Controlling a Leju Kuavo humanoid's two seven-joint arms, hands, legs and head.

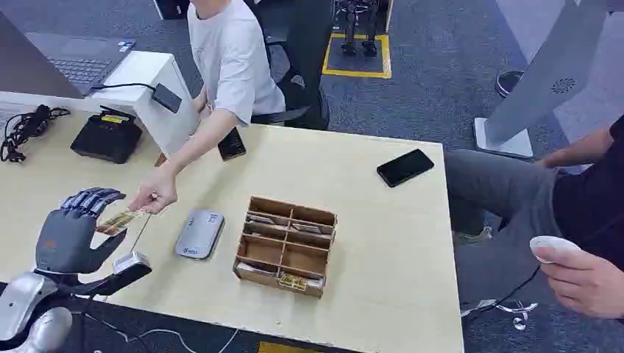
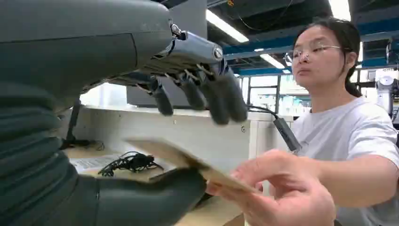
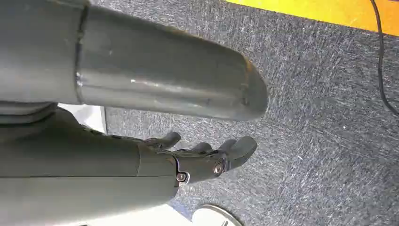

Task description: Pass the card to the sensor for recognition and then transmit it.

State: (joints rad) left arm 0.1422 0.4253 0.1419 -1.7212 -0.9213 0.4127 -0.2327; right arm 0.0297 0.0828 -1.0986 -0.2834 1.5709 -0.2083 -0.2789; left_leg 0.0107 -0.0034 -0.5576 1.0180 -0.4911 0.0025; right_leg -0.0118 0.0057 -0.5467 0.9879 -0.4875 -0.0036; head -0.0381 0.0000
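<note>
My left hand (image 1: 73, 232) hovers over the table's left part with its fingers spread. A tan card (image 1: 118, 220) lies across its thumb. A person's hand (image 1: 154, 193) pinches the card's other end. In the left wrist view the card (image 2: 179, 157) rests on my thumb (image 2: 150, 197), and the dark fingers (image 2: 207, 94) hang above it with a gap. The person's hand (image 2: 282, 193) holds the near end. The grey sensor pad (image 1: 199, 233) lies flat on the table to the right of the card. My right hand (image 3: 207, 157) hangs over grey carpet with nothing in it, fingers loosely extended.
A wooden compartment box (image 1: 285, 246) with cards stands right of the sensor. A black phone (image 1: 405, 167) lies at the far right, another dark phone (image 1: 232, 144) near the person's arm. A black device (image 1: 108, 136) and cables sit at the far left. A second person (image 1: 581, 272) sits at right.
</note>
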